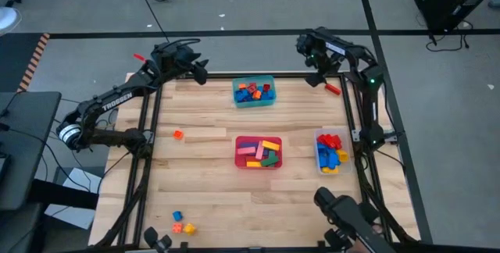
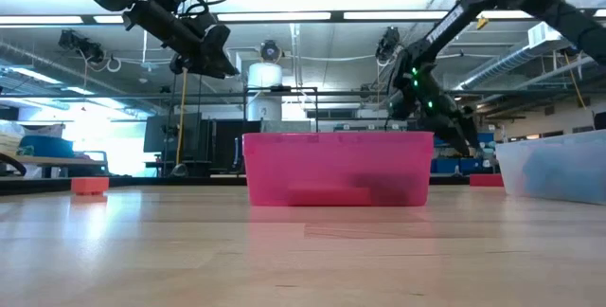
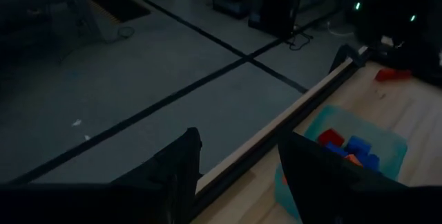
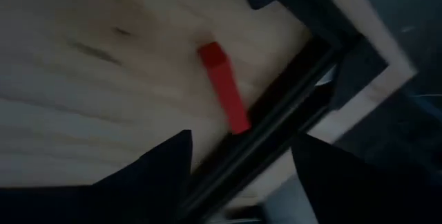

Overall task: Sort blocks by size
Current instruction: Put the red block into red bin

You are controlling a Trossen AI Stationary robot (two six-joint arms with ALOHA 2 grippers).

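A long red bar block [image 1: 332, 89] lies flat on the table at the far right corner, beside the frame rail; it also shows in the right wrist view [image 4: 224, 96]. My right gripper [image 1: 314, 62] hangs open above it and holds nothing; its open fingers show in the right wrist view [image 4: 238, 175]. My left gripper [image 1: 199, 72] is open and empty, raised over the table's far edge, left of the teal tub [image 1: 254, 91]. An orange block [image 1: 178, 134] lies at mid left. A few small blocks [image 1: 182, 223] lie at the near left.
The teal tub holds red, blue and orange blocks. A red tub [image 1: 258, 151] at the centre holds longer bars. A clear tub [image 1: 330, 151] at the right holds red, blue and yellow blocks. Black frame rails [image 1: 349, 112] run along the table's sides.
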